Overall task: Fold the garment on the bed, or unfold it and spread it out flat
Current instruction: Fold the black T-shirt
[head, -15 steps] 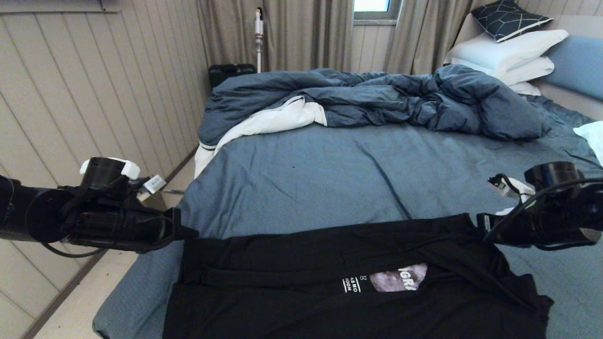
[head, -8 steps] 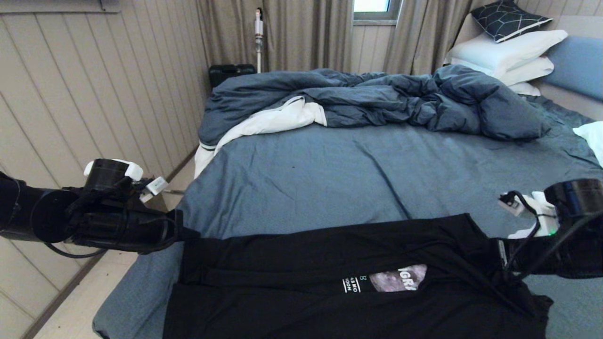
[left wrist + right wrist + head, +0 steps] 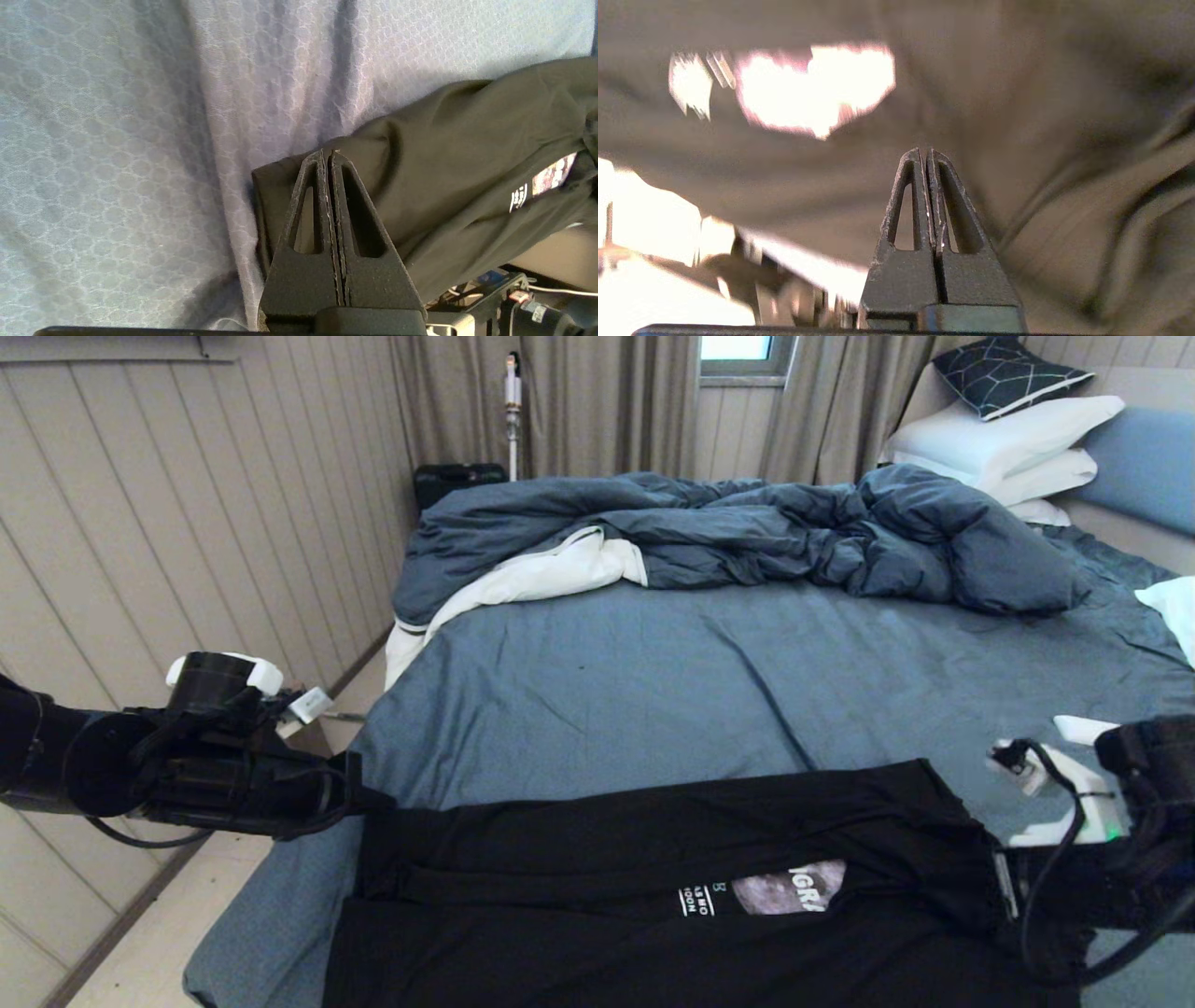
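Observation:
The garment, a black T-shirt with a strip of grey moon print showing, lies folded across the near edge of the bed. My left gripper is shut on the fold's far left corner. In the left wrist view its closed tips sit on the edge of the garment. My right gripper is low over the shirt's right side. Its fingers are pressed together in front of the blurred garment. I cannot tell whether cloth is pinched there.
A rumpled dark blue duvet with white lining lies across the far half of the bed. White pillows are stacked at the far right. A panelled wall and a strip of floor run along the left.
My right gripper has moved up a little and toward the near right, from the shirt's far right corner to over its right side. The left arm and the far edge of the shirt have stayed put.

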{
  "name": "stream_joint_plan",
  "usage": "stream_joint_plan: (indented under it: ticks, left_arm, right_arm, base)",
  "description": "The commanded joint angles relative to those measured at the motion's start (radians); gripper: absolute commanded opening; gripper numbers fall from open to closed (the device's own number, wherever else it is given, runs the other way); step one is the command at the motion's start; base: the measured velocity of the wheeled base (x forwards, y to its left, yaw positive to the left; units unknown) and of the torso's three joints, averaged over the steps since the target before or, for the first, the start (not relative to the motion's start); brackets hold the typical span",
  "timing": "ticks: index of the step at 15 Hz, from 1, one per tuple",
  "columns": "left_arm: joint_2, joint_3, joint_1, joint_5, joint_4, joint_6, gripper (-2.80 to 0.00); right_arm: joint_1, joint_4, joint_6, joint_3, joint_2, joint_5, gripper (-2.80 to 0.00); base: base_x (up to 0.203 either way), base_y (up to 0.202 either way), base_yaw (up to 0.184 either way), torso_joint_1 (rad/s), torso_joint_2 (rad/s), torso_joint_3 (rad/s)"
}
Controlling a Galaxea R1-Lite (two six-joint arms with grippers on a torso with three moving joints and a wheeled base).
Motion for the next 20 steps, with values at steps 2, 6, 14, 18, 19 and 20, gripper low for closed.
stream_joint_plan:
  ticks: [2, 6, 14, 18, 19, 20]
  left_arm:
    - [-0.004, 0.005, -0.002, -0.003, -0.001, -0.002, -2.8]
    - [-0.001, 0.006, -0.005, -0.003, -0.001, -0.004, -2.8]
    - [0.003, 0.008, -0.019, -0.003, -0.001, -0.004, -2.8]
    - [0.003, 0.008, -0.019, -0.003, -0.001, -0.004, -2.8]
    - [0.003, 0.008, -0.021, -0.004, -0.001, -0.004, -2.8]
    - [0.003, 0.008, -0.021, -0.004, -0.001, -0.004, -2.8]
  right_arm:
    - [-0.014, 0.011, 0.024, -0.126, -0.005, -0.006, -2.8]
    - [-0.081, 0.018, 0.035, -0.263, 0.199, -0.017, -2.8]
    - [-0.141, 0.016, 0.031, -0.364, 0.409, -0.041, -2.8]
    - [-0.121, 0.013, 0.027, -0.253, 0.372, -0.036, -2.8]
    - [-0.116, 0.012, 0.027, -0.22, 0.34, -0.034, -2.8]
    - [-0.11, 0.012, 0.026, -0.19, 0.305, -0.032, -2.8]
  base:
    - [0.0, 0.0, 0.0, 0.0, 0.0, 0.0]
    - [0.0, 0.0, 0.0, 0.0, 0.0, 0.0]
    - [0.0, 0.0, 0.0, 0.0, 0.0, 0.0]
    - [0.0, 0.0, 0.0, 0.0, 0.0, 0.0]
    - [0.0, 0.0, 0.0, 0.0, 0.0, 0.0]
    - [0.0, 0.0, 0.0, 0.0, 0.0, 0.0]
